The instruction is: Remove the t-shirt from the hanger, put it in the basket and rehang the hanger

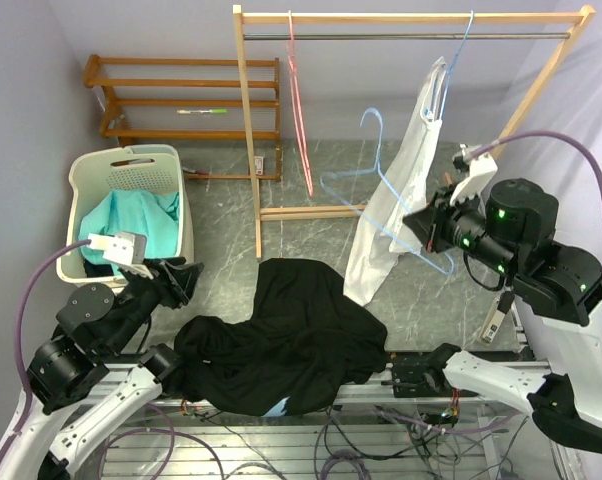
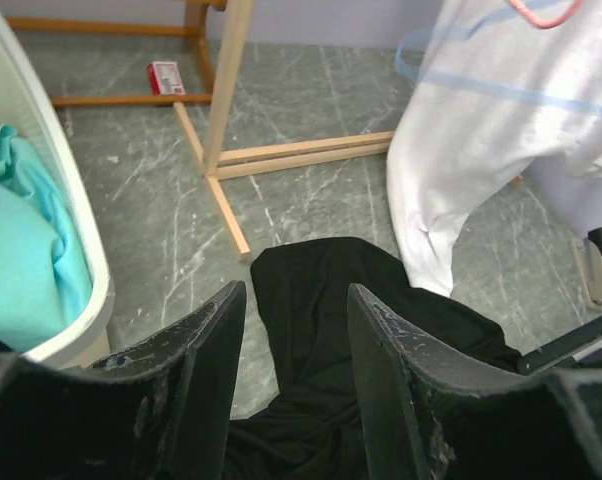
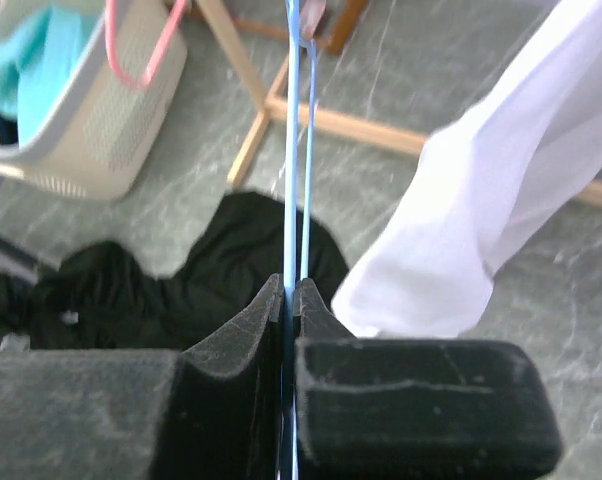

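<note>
Above a grey marbled surface [image 1: 221, 230], by a wooden rack [image 1: 248, 130], the right pincer [image 3: 289, 295] was clamped on the blue hanger [image 3: 290, 150], with the white t-shirt [image 1: 401, 190] draped just beside it. The left pincer [image 2: 296, 300] stood apart over black cloth [image 1: 281, 330].

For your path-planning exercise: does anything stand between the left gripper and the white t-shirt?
The blue hanger does. The t-shirt hangs ahead and to the right of the open left gripper. The black cloth only lies low under that path, and the rack post stands off to the left.
</note>
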Controlling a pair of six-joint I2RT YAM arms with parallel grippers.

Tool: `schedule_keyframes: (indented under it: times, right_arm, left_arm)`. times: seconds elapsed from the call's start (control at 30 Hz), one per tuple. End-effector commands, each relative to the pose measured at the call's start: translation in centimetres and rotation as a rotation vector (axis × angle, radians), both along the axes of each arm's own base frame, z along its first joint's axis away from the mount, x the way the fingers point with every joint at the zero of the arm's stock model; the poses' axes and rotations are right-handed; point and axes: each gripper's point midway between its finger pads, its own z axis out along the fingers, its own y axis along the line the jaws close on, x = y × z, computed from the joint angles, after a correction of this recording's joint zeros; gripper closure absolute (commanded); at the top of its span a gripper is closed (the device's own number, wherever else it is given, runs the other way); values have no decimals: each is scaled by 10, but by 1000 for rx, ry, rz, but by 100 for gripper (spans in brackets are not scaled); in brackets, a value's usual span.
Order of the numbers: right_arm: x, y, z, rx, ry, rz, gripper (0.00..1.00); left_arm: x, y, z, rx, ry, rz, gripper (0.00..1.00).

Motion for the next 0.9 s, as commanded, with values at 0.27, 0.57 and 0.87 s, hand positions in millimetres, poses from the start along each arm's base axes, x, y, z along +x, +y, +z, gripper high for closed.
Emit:
schedule_keyframes:
  times: [0.27,0.57,0.87]
  right_arm:
    - [90,26,115,247,-441,-184,100]
    - [125,55,131,275,-513,-176,100]
    - [163,87,99,218,-449,-166,100]
  left_arm:
    - [5,17,-9,-70,-17,110,43]
    - [0,27,-8,-107,-22,147,44]
    - [0,36,-9,-119,-19,190,41]
